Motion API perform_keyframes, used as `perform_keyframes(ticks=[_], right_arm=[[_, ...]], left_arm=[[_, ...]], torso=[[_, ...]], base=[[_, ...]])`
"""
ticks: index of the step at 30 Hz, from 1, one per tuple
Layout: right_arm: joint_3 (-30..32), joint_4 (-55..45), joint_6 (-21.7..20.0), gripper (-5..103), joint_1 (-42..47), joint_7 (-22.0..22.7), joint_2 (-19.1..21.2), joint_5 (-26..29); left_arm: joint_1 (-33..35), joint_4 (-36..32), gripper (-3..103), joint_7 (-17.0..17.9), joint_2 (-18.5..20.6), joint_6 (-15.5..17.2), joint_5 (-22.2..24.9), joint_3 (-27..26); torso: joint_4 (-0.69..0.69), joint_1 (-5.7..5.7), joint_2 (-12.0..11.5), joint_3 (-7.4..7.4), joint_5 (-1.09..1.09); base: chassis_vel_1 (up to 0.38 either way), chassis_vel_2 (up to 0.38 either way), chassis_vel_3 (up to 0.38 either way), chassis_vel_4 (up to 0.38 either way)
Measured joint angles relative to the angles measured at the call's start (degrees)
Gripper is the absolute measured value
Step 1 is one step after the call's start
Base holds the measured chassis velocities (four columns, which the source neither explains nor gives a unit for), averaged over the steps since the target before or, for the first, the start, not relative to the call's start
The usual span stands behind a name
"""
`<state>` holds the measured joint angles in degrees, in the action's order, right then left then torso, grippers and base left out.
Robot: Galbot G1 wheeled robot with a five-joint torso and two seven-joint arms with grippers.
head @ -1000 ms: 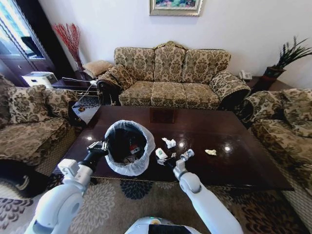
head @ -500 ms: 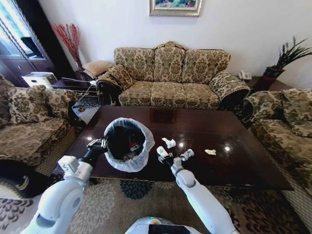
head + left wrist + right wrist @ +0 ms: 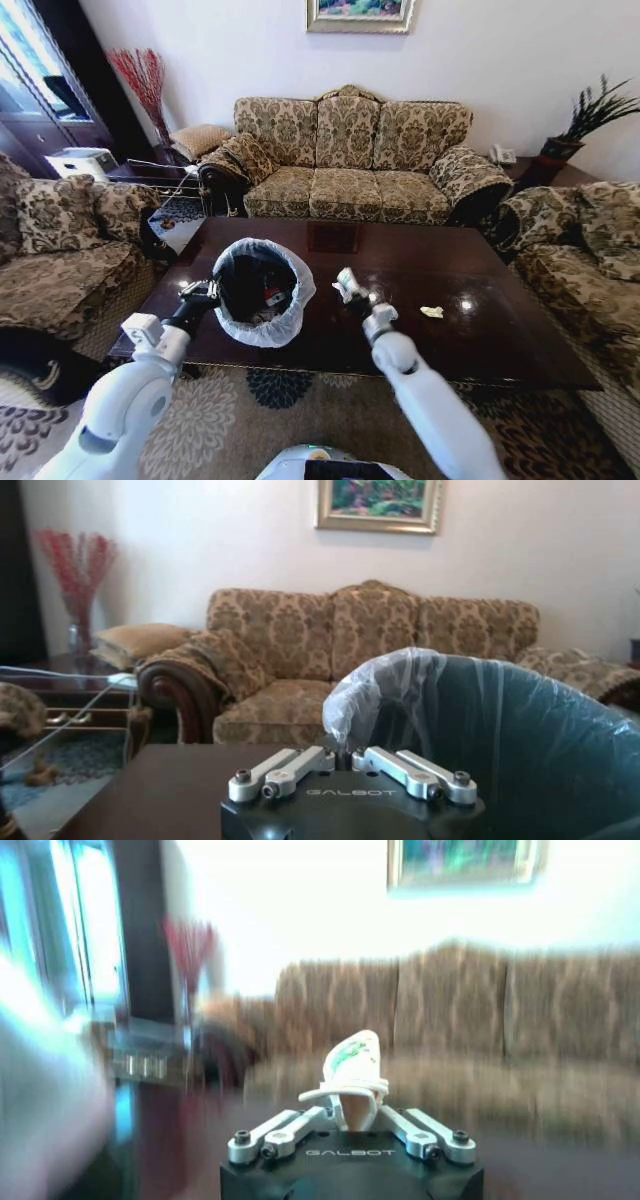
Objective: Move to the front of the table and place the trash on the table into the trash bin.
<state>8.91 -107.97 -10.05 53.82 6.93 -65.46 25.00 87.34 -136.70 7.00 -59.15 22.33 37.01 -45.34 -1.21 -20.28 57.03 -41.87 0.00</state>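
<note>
One piece in hand: white paper cup [image 3: 353, 1065] with a greenish print, pinched at its lower end between the fingers of the right gripper [image 3: 351, 290] — raised clear of the table [image 3: 500, 330].
Step in hand: carrying phase, judged — cup lifted off the dark wood, not yet over the trash bin [image 3: 262, 292].
Cup relative to gripper: seated between the closed fingers, sticking up and away from the wrist; seen plainly in the right wrist view.
Cup relative to bin: just beside the bag-lined rim on the robot's right, at about rim height, apart from it.
Left gripper [image 3: 200, 294]: pressed against the bin's left side, fingers drawn together on the folded-over plastic bag [image 3: 400, 676] at the rim — apparently steadying the bin.
Bin: stood on the table near its front edge, mouth open, several pieces already lying inside.
Left on the table: yellowish scrap [image 3: 432, 312] well to the right of the cup; anything hidden behind the right arm could not be told.
Next move, judged: shift the cup leftward until fully above the bin's mouth, then part the fingers; clearance over the floppy bag edge needed so as not to snag it.
Risk, judged: a light cup released too near the rim could tip back out onto the table.
</note>
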Motion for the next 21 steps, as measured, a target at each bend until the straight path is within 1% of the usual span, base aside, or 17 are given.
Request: perform_keyframes(ticks=[2,3,4,6,7,9,10,11,12,13,14,15,16,17,18,20,21], right_arm=[[0.6,-3.68,-1.31,1,-3.18,0.07,2.49,3.87],[0.6,-3.68,-1.31,1,-3.18,0.07,2.49,3.87],[0.39,-5.89,-2.06,1,-6.17,-0.21,4.72,7.13],[-2.99,-10.62,-3.86,0,-12.46,-0.9,9.4,14.57],[-2.99,-10.62,-3.86,0,-12.46,-0.9,9.4,14.57],[-7.78,-14.83,-5.39,0,-16.62,-0.64,12.46,21.67],[-11.37,-17.13,-6.37,0,-18.69,0.03,13.55,25.83],[-11.37,-17.13,-6.37,0,-18.69,0.03,13.55,25.83],[-13.9,-18.18,-6.84,0,-19.96,0.65,13.98,28.26],[-17.91,-18.79,-7.24,0,-22.4,1.51,13.98,31.07],[-19.75,-18.7,-7.35,0,-23.68,1.76,13.75,31.76],[-23.76,-18.12,-7.57,0,-26.49,1.84,12.96,32.56],[-26.9,-17.51,-7.85,0,-28.8,2.04,12.22,32.85],[-26.9,-17.51,-7.85,0,-28.8,2.04,12.22,32.85],[-29.82,-16.9,-8.53,0,-30.86,2.58,11.42,32.93],[-34.97,-15.2,-11.02,0,-33.43,3.28,10.06,32.42],[-36.27,-14.51,-11.29,-3,-33.91,3.31,9.71,31.88]], left_arm=[[-1.09,0.7,3,0.21,2.14,0.58,1.52,0.49],[-1.09,0.7,3,0.21,2.14,0.58,1.52,0.49],[-2.24,1.27,3,0.81,3.98,1.22,3.09,0.94],[-4.36,3.07,3,1.12,7.32,1.63,4.66,1.79],[-4.36,3.07,3,1.12,7.32,1.63,4.66,1.79],[-5.82,4.29,3,1.17,9.09,1.91,5.47,2.56],[-6.46,4.75,3,1.19,9.91,2.15,6.0,2.95],[-6.46,4.75,3,1.19,9.91,2.15,6.0,2.95],[-6.7,4.87,3,1.21,10.36,2.32,6.41,3.1],[-6.75,4.84,3,1.28,11.08,2.56,7.24,3.1],[-6.61,4.74,3,1.44,11.35,2.65,7.58,3.03],[-6.33,4.46,3,1.87,11.81,2.79,8.13,2.81],[-6.25,4.37,3,2.39,12.22,2.93,8.57,2.54],[-6.25,4.37,3,2.39,12.22,2.93,8.57,2.54],[-6.25,4.3,3,2.86,12.48,3.04,8.88,2.26],[-6.25,3.97,3,3.56,12.87,3.31,9.54,1.74],[-6.25,3.86,3,3.65,13.0,3.41,9.82,1.67]], torso=[[0.0,0.0,0.0,0.0,0.0],[0.0,0.0,0.0,0.0,0.0],[0.0,0.0,0.0,0.0,0.01],[0.0,-0.01,0.0,0.0,-0.02],[0.0,-0.01,0.0,0.0,-0.02],[-0.01,-0.01,0.0,0.0,-0.02],[-0.01,-0.01,0.0,0.0,-0.02],[-0.01,-0.01,0.0,0.0,-0.02],[-0.01,-0.01,0.0,0.0,-0.03],[0.0,0.0,0.0,0.0,-0.01],[0.01,0.0,0.0,0.0,-0.01],[-0.01,0.01,0.0,0.0,0.0],[-0.02,0.01,0.0,0.0,0.0],[-0.02,0.01,0.0,0.0,0.0],[-0.05,0.0,0.0,0.0,0.0],[-0.04,-0.01,0.0,0.0,-0.01],[-0.02,-0.01,0.0,0.0,-0.02]], base=[[0.0,0.0,0.0,0.0],[0.0,0.0,0.0,0.0],[0.0,0.0,0.0,0.0],[0.0,0.0,0.0,0.0],[0.0,0.0,0.0,0.0],[0.0,0.0,0.0,0.0],[0.0,0.0,0.0,0.0],[0.0,0.0,0.0,0.0],[0.0,0.0,0.0,0.0],[0.0,0.0,0.0,0.0],[0.0,0.0,0.0,0.0],[0.0,0.0,0.0,0.0],[0.0,0.0,0.0,0.0],[0.0,0.0,0.0,0.0],[0.0,0.0,0.0,0.0],[0.0,0.0,0.0,0.0],[0.0,0.0,0.0,0.0]])
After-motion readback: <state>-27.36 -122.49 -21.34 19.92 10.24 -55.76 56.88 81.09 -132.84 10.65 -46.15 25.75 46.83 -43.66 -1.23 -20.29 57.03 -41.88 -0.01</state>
